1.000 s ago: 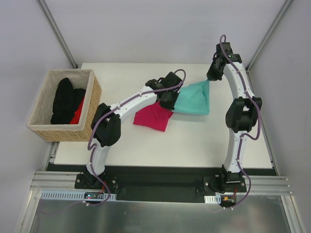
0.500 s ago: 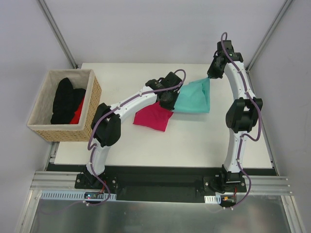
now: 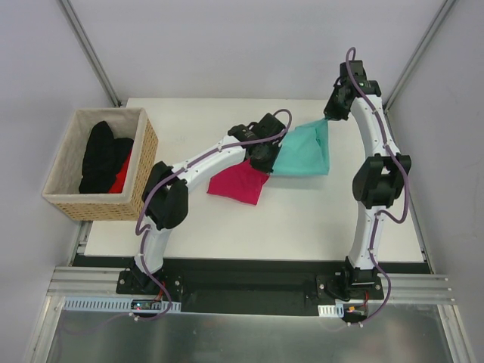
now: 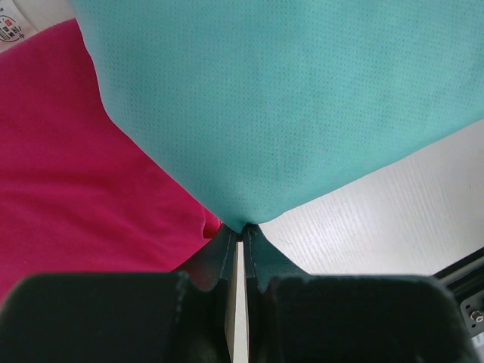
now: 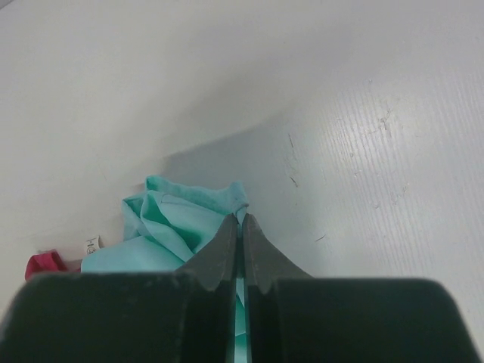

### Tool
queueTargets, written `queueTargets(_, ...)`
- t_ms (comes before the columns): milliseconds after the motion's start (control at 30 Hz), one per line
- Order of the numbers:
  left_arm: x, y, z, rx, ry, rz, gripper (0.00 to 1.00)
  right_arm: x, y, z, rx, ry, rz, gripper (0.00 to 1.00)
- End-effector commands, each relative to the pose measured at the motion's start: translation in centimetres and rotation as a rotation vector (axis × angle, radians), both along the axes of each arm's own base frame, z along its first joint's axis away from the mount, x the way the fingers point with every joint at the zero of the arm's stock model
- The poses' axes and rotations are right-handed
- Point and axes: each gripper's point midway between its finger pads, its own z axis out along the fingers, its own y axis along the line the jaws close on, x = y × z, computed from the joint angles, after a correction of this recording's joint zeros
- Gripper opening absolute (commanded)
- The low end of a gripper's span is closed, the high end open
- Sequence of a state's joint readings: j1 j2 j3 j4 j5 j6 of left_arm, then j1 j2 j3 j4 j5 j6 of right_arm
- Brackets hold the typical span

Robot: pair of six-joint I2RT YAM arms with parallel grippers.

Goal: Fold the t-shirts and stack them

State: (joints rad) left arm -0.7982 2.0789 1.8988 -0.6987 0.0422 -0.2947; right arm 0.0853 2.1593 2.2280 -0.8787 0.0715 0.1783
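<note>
Pinching the near-left corner of the teal t-shirt (image 4: 302,98) with the left gripper (image 4: 240,227), fingers pressed tightly together on the cloth. Clamping the far-right corner of the same shirt with the right gripper (image 5: 240,219), likewise closed on the fabric and seemingly raising it a little off the white table (image 3: 302,219).

Spreading the teal shirt between the two grippers at the far middle of the table, with its long axis running diagonally from the left gripper away toward the right one. Overlapping, at the left gripper's end, the edge of the magenta t-shirt (image 3: 238,183), itself lying flat just to the near left with a small white neck label (image 4: 11,23) showing.

Probably needing to carry the teal shirt leftward and nearer for stacking, and reaching the magenta one more easily with the left arm.

Showing a thin, soft knit with fine dots, bunching into loose folds under the right gripper.

Standing well apart on the left, a wicker basket (image 3: 147,151) holding a black garment (image 3: 98,155).
</note>
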Motion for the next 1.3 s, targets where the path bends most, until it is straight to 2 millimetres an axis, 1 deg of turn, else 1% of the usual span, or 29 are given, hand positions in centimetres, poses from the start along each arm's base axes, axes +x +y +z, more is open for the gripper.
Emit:
queueTargets(0, -0.5, 0.5, 4.6, -0.036, -0.078, -0.013, 0.0, -0.5, -0.3, 5.8, -0.017, -0.13, -0.002, 0.01)
queueTargets(200, -1.0, 0.8, 5.2, -0.035, -0.088, -0.009, 0.0, -0.9, -0.1, 5.8, -0.017, -0.13, 0.0, 0.01)
queueTargets(300, -1.3, 1.0, 5.5, -0.043, -0.088, -0.006, 0.0, -1.0, 0.4, 5.7, -0.017, -0.129, 0.004, 0.01)
queueTargets(400, -1.3, 1.7, 5.6, -0.025, -0.105, 0.018, 0.0, -1.0, 1.1, 5.9, -0.018, -0.134, 0.017, 0.01)
queueTargets(567, -1.7, 2.6, 5.3, -0.007, -0.101, 0.031, 0.0, -1.2, 1.7, 5.5, -0.021, -0.124, 0.023, 0.01)
queueTargets(700, -1.8, 3.0, 5.0, 0.007, -0.103, 0.043, 0.0, -1.4, 1.8, 5.5, -0.022, -0.126, 0.023, 0.01)
queueTargets(833, -1.7, 3.5, 5.3, 0.015, -0.118, 0.054, 0.0, -1.5, 1.8, 5.5, -0.022, -0.124, 0.024, 0.01)
queueTargets(1033, -1.9, 4.0, 5.2, 0.028, -0.122, 0.064, 0.0, -1.5, 2.2, 5.6, -0.02, -0.128, 0.029, 0.01)
queueTargets(1267, -2.2, 4.9, 4.7, 0.052, -0.119, 0.083, 0.0, -1.6, 3.1, 5.3, -0.019, -0.122, 0.042, 0.01)
